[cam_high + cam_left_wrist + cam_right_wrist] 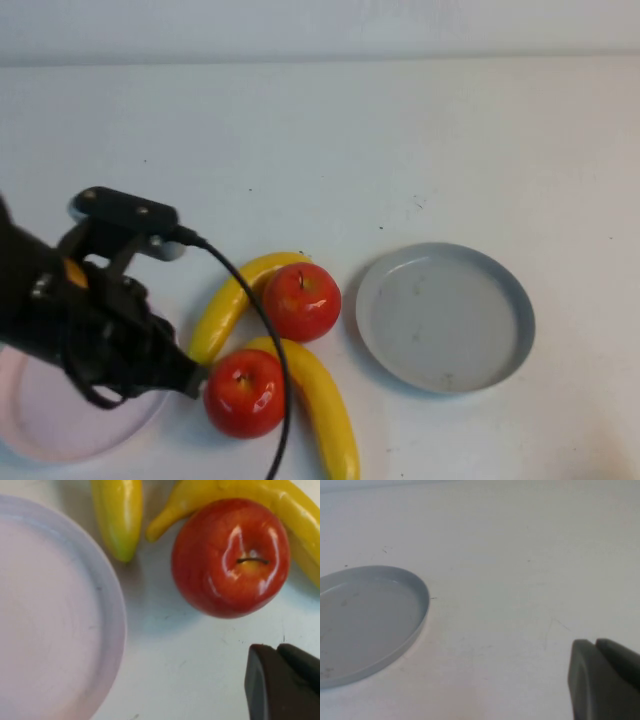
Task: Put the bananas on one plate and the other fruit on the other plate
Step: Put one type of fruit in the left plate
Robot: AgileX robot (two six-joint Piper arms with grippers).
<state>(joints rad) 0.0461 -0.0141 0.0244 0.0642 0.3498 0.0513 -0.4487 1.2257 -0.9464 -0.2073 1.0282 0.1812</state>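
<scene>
Two yellow bananas (232,300) (325,405) and two red apples (302,300) (245,392) lie bunched together at the table's front middle. The pale pink plate (50,435) sits at the front left, partly under my left arm. The grey-blue plate (445,315) lies bare to the right of the fruit. My left gripper (197,380) is shut and holds nothing, its tip just left of the nearer apple (230,557), between that apple and the pink plate (55,620). My right gripper (594,642) is shut and holds nothing; it hovers over bare table beside the grey-blue plate (365,615).
A black cable (265,330) from the left arm runs across the fruit toward the front edge. White tabletop (400,140) stretches behind the fruit and to the right of the grey-blue plate.
</scene>
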